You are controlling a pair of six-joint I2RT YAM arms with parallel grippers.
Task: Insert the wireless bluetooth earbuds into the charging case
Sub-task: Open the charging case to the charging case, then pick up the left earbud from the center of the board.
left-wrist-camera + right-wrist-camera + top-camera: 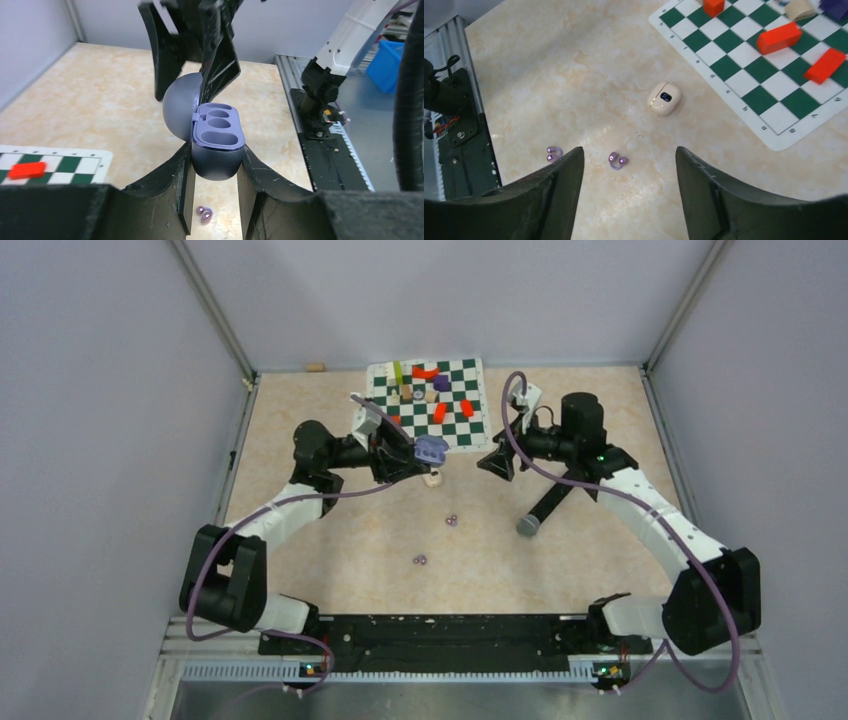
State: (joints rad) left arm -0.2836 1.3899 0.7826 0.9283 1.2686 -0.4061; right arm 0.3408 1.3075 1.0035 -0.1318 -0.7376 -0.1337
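While our left gripper (215, 167) clamps the charging case (218, 131), our right gripper (629, 172) gapes.
Earbuds (617, 160) lie ahead of it, cream pod (664, 98) beyond.

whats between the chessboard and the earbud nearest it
A small cream oval object with a dark window lies on the table between that earbud and the chessboard. The right wrist view shows it clearest.
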